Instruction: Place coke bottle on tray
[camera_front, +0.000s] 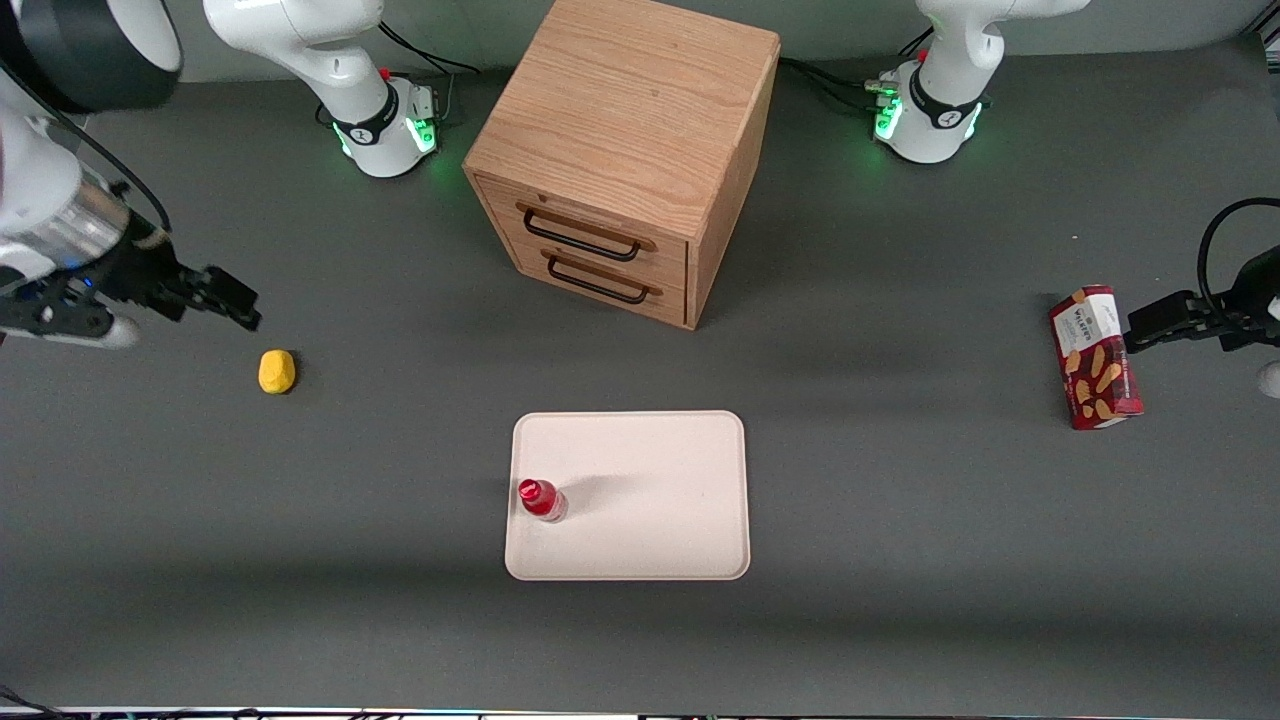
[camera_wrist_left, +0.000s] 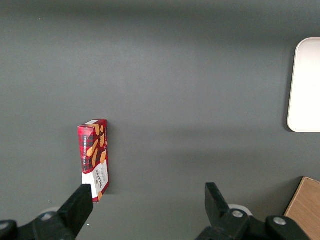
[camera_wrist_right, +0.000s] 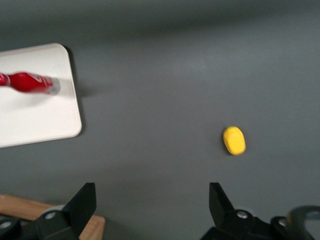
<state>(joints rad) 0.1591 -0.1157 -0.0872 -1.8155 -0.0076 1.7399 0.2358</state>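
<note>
The small red coke bottle (camera_front: 542, 500) stands upright on the cream-white tray (camera_front: 650, 470), near the tray edge toward the working arm's end. It also shows in the right wrist view (camera_wrist_right: 30, 83), on the tray (camera_wrist_right: 40, 115). My right gripper (camera_front: 235, 300) is open and empty, raised above the table toward the working arm's end, well away from the tray and close to a yellow object (camera_front: 277, 371). In the right wrist view the gripper (camera_wrist_right: 152, 200) has its fingers wide apart with bare table between them.
A wooden two-drawer cabinet (camera_front: 625, 150) stands farther from the front camera than the tray. The yellow object (camera_wrist_right: 234, 140) lies on the table beside my gripper. A red biscuit box (camera_front: 1095, 357) lies toward the parked arm's end.
</note>
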